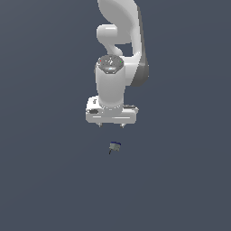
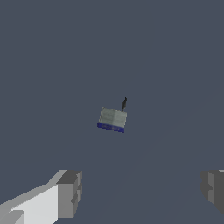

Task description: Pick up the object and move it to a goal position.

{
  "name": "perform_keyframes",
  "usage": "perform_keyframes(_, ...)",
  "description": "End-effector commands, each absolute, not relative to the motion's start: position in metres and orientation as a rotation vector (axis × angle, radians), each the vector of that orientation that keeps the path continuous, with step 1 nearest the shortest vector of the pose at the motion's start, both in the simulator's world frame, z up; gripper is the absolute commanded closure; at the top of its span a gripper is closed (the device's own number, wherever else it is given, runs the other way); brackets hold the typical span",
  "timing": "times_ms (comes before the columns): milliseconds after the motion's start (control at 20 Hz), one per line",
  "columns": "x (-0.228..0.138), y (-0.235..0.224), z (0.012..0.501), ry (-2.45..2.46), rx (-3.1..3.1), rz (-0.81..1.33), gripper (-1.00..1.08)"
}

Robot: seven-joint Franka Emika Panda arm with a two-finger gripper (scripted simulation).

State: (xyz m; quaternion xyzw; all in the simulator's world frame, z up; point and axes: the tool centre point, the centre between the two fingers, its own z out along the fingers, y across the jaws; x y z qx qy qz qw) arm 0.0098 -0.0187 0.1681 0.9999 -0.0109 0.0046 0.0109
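The white arm [image 1: 118,49] is reaching down from the top of the exterior view, and its claw [image 1: 111,125] is pointing at the dark grey tabletop [image 1: 45,180] with two short fingertips [image 1: 100,125] showing under the broad white hand. The claw is standing open: in the wrist view the two grey pads [image 2: 70,193] are sitting far apart at either side of the picture, with nothing but bare surface between them. The object [image 1: 114,146] is lying on the tabletop just below the claw in the exterior view, apart from it and slightly toward the exterior view's right of the claw's middle. It is not touching either finger. In the wrist view the object [image 2: 112,119] is showing as a small greyish block with a blue strip along one edge and a thin dark stem sticking out from the opposite side, near one corner. The block is sitting a little askew to the line joining the two pads. It is looking far smaller than the gap between the fingers.
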Motion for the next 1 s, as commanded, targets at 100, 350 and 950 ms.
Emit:
perform_keyframes(100,0.020,-0.017,0.151,-0.096,3.123,0.011,-0.92)
perform_keyframes(350,0.035,-0.013,0.121,-0.203,3.124,0.008,-0.92)
perform_keyframes(950,0.056,-0.007,0.066,-0.388,3.117,0.001,-0.92)
